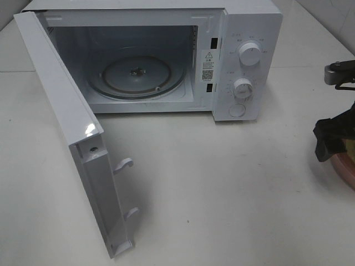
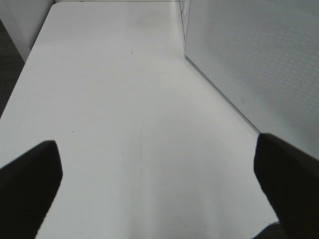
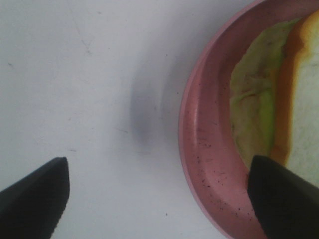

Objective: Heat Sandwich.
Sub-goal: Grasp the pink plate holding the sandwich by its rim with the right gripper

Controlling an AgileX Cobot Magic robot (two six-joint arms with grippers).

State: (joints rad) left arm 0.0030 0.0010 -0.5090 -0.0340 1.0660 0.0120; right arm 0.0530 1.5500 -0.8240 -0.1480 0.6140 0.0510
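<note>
Over the pink plate (image 3: 204, 149), the right claw (image 3: 158, 199) gapes wide, empty.

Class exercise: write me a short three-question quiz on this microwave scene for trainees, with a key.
1. True or false: the door of the microwave stands open.
2. Where is the sandwich? A) inside the microwave B) on the pink plate C) on top of the microwave
3. Is the right gripper open or shut?
Key: 1 true; 2 B; 3 open.
</note>
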